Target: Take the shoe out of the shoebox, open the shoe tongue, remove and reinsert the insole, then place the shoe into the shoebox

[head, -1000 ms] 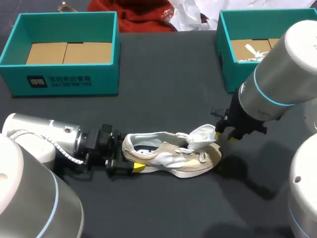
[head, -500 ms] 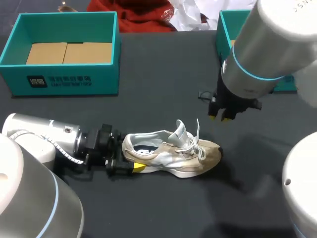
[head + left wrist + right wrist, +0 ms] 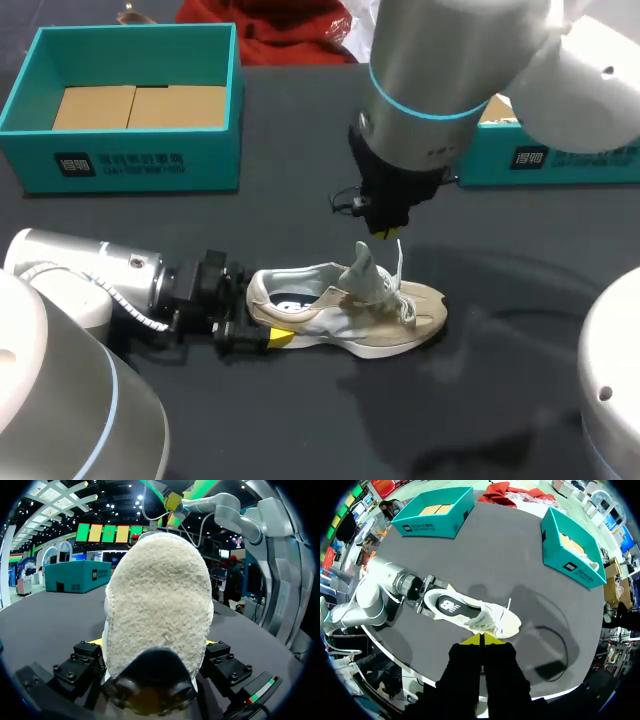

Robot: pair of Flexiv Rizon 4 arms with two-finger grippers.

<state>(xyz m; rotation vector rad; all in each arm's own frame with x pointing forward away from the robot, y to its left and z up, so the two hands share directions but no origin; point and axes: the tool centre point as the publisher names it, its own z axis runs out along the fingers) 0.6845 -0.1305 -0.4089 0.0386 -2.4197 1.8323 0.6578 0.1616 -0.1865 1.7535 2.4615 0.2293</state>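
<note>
- One black table (image 3: 300, 200) carries everything.
- Two teal shoeboxes sit well apart from both claws. One shoebox (image 3: 130, 165) is far beyond the left claw, and the other (image 3: 560, 160) is off to the side of the right claw. Their card walls look stiff enough to take a dropped shoe.
- One beige low-top shoe (image 3: 345, 315) lies out of the boxes on its sole. Its heel is clamped between the fingers of the left claw (image 3: 255, 318) and its toe points away from that claw. It looks light, with a soft suede-like upper and a firmer rubber sole. The padded heel counter seems the soundest place to hold it.
- One dark insole (image 3: 451, 605) shows inside the shoe's opening, just ahead of the left claw. It is probably thin and floppy, so it is best pinched at its heel edge and peeled upward.
- One tongue (image 3: 362, 268) stands lifted, directly under the right claw (image 3: 481, 640). That claw's yellow tips are pressed together on nothing. The tongue looks stiff enough to stay up on its own.
- Some white laces (image 3: 400, 265) poke up beside the tongue, loose and apt to snag a finger.
</note>
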